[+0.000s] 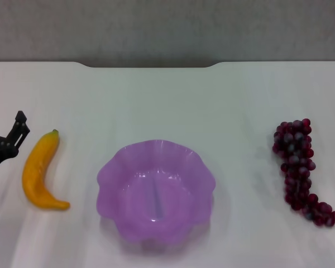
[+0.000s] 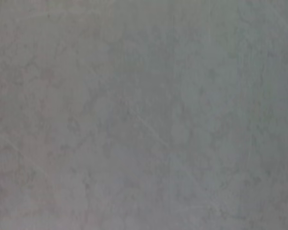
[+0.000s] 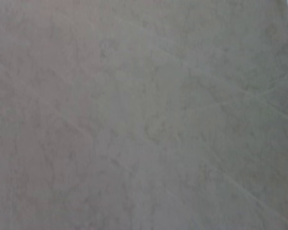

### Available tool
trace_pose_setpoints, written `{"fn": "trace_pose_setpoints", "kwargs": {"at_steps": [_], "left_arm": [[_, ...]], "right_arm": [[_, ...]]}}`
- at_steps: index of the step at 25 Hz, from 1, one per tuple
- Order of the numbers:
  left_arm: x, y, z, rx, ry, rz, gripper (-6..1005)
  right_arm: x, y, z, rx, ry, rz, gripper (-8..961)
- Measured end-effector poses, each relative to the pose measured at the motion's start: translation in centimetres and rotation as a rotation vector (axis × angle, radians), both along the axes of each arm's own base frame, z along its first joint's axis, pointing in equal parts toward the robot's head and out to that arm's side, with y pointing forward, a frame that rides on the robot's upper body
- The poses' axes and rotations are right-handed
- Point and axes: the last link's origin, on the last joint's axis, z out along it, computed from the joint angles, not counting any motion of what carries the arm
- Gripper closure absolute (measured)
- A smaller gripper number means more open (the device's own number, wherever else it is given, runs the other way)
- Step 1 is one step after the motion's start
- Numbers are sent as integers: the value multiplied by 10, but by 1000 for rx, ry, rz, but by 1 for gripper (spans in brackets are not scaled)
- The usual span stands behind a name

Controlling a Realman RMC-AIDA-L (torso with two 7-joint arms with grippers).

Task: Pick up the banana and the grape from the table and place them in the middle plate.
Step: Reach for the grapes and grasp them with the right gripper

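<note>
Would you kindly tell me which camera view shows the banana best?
The head view: the banana lies whole on the table, left of the middle plate, beside the left hand. Both wrist views show only a plain grey surface, no banana.

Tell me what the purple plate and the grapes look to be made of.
The middle plate: apparently thin plastic, since it is translucent purple with a moulded wavy rim. The grape: glossy dark red-purple beads, possibly plastic imitation; real fruit cannot be ruled out.

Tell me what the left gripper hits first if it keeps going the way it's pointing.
Probably nothing: the left gripper points up toward the table's far side, passing just left of the banana. Depth is unclear, but that line looks free.
</note>
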Motion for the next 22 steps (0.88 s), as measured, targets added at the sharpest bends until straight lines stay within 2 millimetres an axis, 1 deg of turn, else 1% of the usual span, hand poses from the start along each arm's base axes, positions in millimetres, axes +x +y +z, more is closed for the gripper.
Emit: {"fn": "trace_pose_setpoints", "kwargs": {"at_steps": [3, 6, 10, 13, 17, 22], "left_arm": [[0, 0, 0, 0, 0, 1, 122], [-1, -1, 0, 0, 0, 3, 122], [-3, -3, 0, 0, 1, 8, 122], [-3, -3, 0, 0, 1, 9, 121], [-3, -3, 0, 1, 2, 9, 121], [-4, -3, 1, 1, 5, 11, 121]], "right_arm": [[1, 1, -3, -22, -6, -7, 186], [1, 6, -9, -80, -4, -25, 186], [4, 10, -24, -257, -2, -39, 187], [5, 8, -31, -337, -6, -44, 188], [8, 4, -39, -391, -11, -62, 188], [19, -3, -49, -450, -28, -121, 189]]}}
